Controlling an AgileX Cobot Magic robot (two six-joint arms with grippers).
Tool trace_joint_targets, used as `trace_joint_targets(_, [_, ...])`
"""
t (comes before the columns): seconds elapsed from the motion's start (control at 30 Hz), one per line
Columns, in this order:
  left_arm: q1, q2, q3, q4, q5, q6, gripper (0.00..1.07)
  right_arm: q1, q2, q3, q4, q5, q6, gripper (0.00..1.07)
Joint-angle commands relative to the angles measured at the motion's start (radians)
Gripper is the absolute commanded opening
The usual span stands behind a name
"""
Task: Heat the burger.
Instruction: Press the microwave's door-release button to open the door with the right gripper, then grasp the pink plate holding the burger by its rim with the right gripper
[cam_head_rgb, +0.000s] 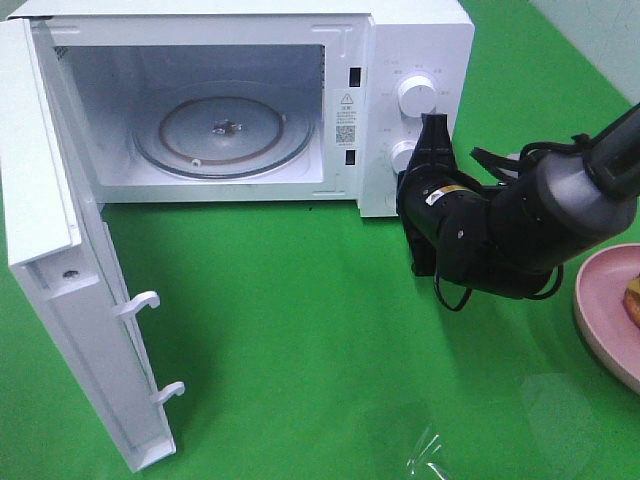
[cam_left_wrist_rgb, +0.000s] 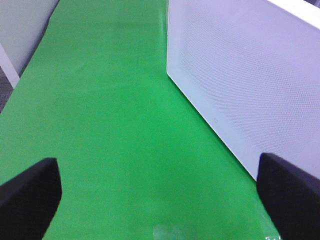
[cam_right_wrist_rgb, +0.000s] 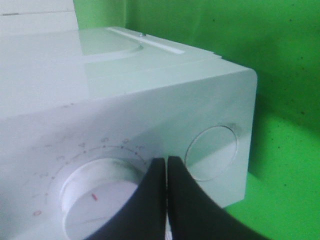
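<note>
The right gripper (cam_right_wrist_rgb: 166, 167) has its two black fingers pressed flat together with nothing between them, tips up against the microwave's (cam_head_rgb: 415, 20) white control panel (cam_head_rgb: 420, 60). Right at the tips is a graduated knob (cam_right_wrist_rgb: 97, 200). It carries a short red mark, and faint digits and ticks ring it in an arc, too pale and blurred to read. Just past the tips on the other side sits a second knob (cam_right_wrist_rgb: 212, 152), plain white. In the high view the shut gripper (cam_head_rgb: 433, 125) points up between the lower knob (cam_head_rgb: 403, 155) and the upper knob (cam_head_rgb: 416, 95). Small grey print surrounds both and cannot be made out.

Further from the tips, on the frame beside the cavity, is a label (cam_head_rgb: 346, 118) with a warning triangle above lines of tiny text and a QR-style square, none of it legible. Beyond that lies the round glass turntable (cam_head_rgb: 225, 130), and farthest off the door (cam_head_rgb: 90, 330) swung wide open.

Behind the gripper, past the arm's wrist, a pink plate (cam_head_rgb: 600, 310) rests on the green tabletop (cam_head_rgb: 300, 330). The burger (cam_head_rgb: 634, 300) sits on it, well apart from the gripper and cut off by the picture edge. Only a sliver shows, golden-brown with a yellowish edge.

The left gripper (cam_left_wrist_rgb: 160, 200) hangs over bare green with its black fingertips (cam_left_wrist_rgb: 30, 195) spread wide and holding nothing. A white dotted panel (cam_left_wrist_rgb: 240, 75) stands just beside one of them.
</note>
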Motion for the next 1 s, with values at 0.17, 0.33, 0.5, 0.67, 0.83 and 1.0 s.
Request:
trace_joint_targets(0.17, [-0.007,-0.022,0.003,-0.001,-0.014,-0.005,0.99,-0.002,-0.1,0.08,-0.061,0.07,-0.021,0.0])
trace_joint_targets(0.33, [-0.007,-0.022,0.003,-0.001,-0.014,-0.005,0.99,-0.002,-0.167,0.147,-0.065,0.127,-0.118,0.0])
trace_joint_targets(0.5, [-0.007,-0.022,0.003,-0.001,-0.014,-0.005,0.99,-0.002,-0.232,0.189,-0.065,0.178,-0.214,0.01])
trace_joint_targets(0.67, [-0.007,-0.022,0.003,-0.001,-0.014,-0.005,0.99,-0.002,-0.294,0.195,-0.065,0.272,-0.368,0.02])
trace_joint_targets(0.83, [-0.007,-0.022,0.003,-0.001,-0.014,-0.005,0.99,-0.002,-0.348,0.195,-0.065,0.363,-0.597,0.03])
trace_joint_targets(1.0, [-0.007,-0.022,0.003,-0.001,-0.014,-0.005,0.99,-0.004,-0.383,0.195,-0.065,0.434,-0.777,0.03])
